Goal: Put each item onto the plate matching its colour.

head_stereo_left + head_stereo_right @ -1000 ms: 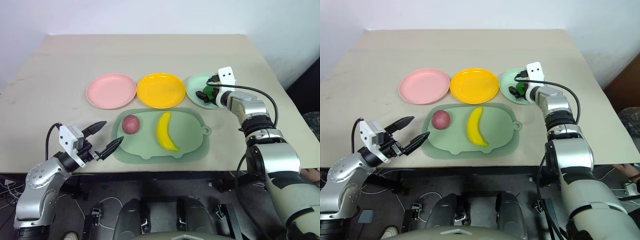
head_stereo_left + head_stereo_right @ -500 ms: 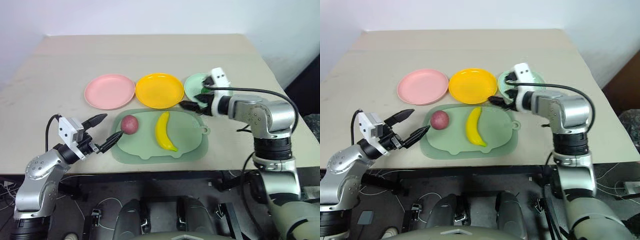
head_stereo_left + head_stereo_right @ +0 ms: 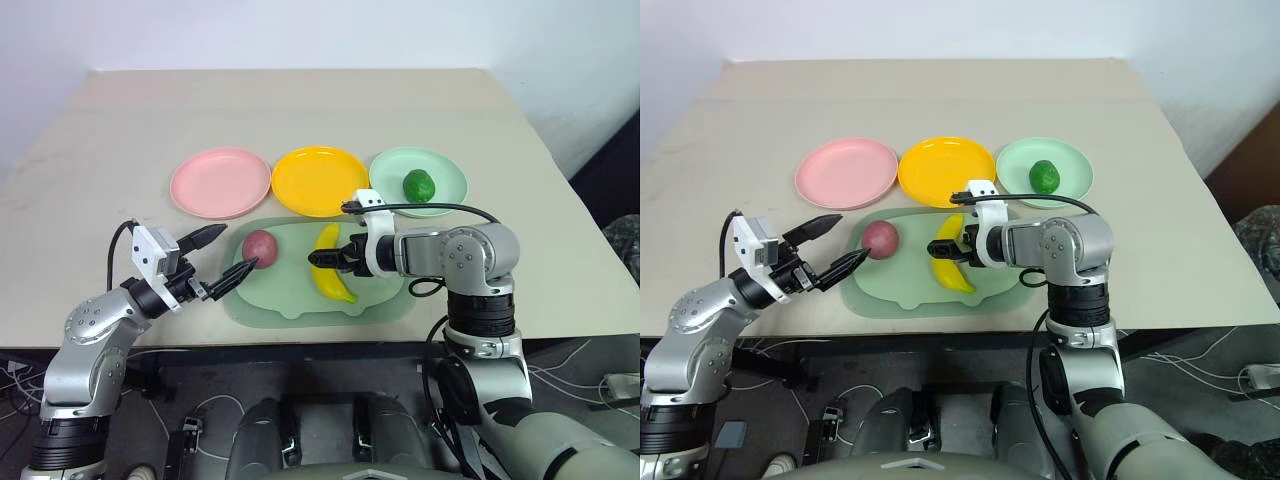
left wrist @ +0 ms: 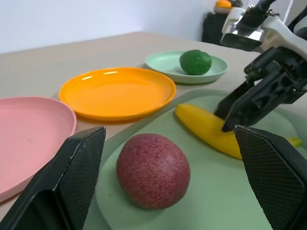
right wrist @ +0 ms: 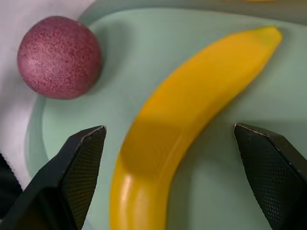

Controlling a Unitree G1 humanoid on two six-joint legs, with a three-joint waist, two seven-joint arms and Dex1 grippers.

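The banana (image 3: pixel 333 266) lies lengthwise on the pale tray (image 3: pixel 290 300) at lower centre of the head view, the purple fruit (image 3: pixel 260 248) just left of it. It looks light, stiff and smooth (likely plastic), so the thick middle is the safest place to pinch. The right gripper (image 3: pixel 333 258) hangs over that middle, fingers spread, holding nothing. The left gripper (image 3: pixel 222 255), also spread and empty, points at the purple fruit. The green fruit (image 3: pixel 418 185) already sits on the green plate (image 3: pixel 447 177); the yellow plate (image 3: pixel 320 180) is bare. No writing is legible.
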